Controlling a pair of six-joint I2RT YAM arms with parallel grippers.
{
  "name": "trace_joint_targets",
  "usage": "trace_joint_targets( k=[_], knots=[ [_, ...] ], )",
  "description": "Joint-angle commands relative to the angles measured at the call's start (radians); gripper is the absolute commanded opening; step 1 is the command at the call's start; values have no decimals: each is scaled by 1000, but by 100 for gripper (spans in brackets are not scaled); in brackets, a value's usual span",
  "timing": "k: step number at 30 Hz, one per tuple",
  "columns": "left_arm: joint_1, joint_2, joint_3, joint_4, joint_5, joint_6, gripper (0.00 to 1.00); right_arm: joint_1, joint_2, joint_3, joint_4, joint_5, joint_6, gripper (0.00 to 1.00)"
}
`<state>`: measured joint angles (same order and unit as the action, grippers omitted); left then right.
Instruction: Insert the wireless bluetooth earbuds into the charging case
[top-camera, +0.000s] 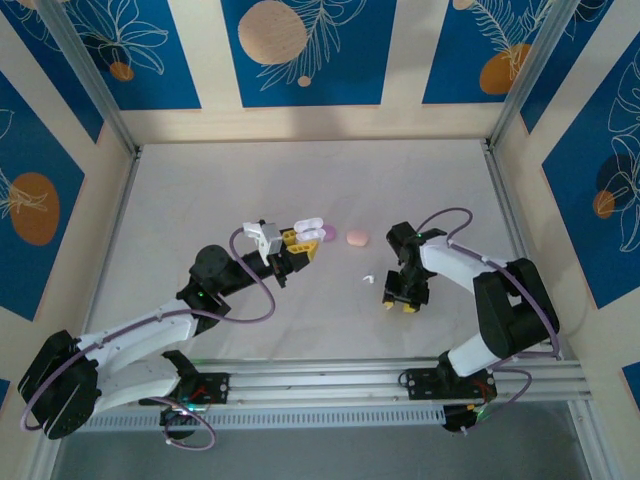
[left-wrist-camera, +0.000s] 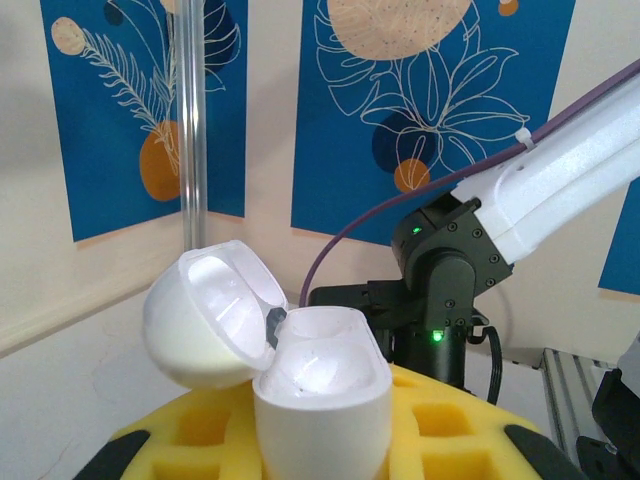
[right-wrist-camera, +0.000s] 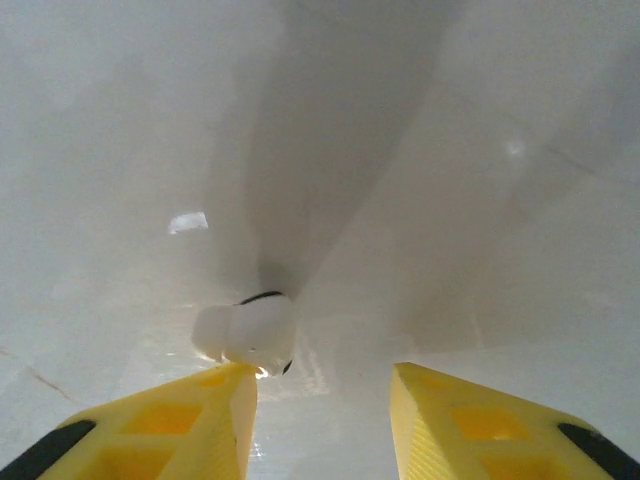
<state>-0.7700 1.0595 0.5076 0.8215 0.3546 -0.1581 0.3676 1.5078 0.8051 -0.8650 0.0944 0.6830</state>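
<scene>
Looking across the tabletop from its near edge: the left gripper, pressed together on a white charging case, holds it upright near the tabletop's middle, with the hinged lid swung open to one side and the hollow base facing up. Just past it toward the right edge lie a purple case and, a little apart, a peach case. One white earbud lies on bare surface between the peach case and the near edge. The right gripper sits low beside it, yellow fingers spread. The earbud is at one fingertip, outside the gap; contact cannot be told. Broad open surface runs to the far edge and both far corners, while the right arm's elbow stands near the right edge.
</scene>
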Motion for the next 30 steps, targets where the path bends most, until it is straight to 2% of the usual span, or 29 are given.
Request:
trace_joint_targets(
  k=[1,7,14,20,30],
  knots=[
    [-6,-12,3,30,13,-14,11,-9,-46,-26,-17,-31,50,39],
    [-5,-7,4,34,15,-18,11,-64,-90,-53,-21,5,28,37],
    [-6,-4,3,39,14,-21,11,-185,-156,-88,20,-63,6,37],
    [-6,8,3,50,7,-20,11,-86,-164,-59,84,-128,-46,42],
    [-5,-4,5,33,6,-21,11,-95,-50,-58,76,-72,-51,38]
  ],
)
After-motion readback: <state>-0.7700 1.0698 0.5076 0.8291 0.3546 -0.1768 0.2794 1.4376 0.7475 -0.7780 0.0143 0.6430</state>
